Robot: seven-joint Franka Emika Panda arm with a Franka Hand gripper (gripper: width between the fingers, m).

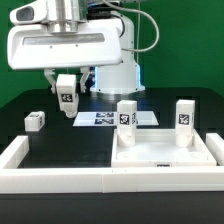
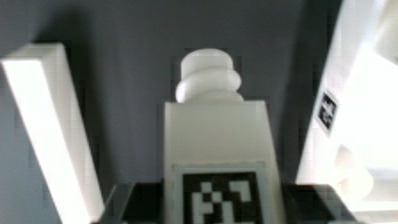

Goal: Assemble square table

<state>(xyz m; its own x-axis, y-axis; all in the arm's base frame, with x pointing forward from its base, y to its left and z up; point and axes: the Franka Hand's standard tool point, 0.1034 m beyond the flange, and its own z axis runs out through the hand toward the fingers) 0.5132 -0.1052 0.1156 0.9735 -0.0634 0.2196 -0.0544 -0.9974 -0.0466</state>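
Open worktop [image 1: 70,140] lies between the loose leg [image 1: 35,120] and the tabletop [image 1: 150,158], where two upright legs [image 1: 127,113] stand, the rail [image 1: 60,181] walls the near edge, and the held leg [image 1: 67,97] fills the jaws

Green backdrop [image 1: 196,60], perhaps cloth, behind black table [image 1: 70,146].

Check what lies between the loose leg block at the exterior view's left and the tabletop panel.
Only bare black table shows between the leg block and the tabletop panel, in the exterior view.
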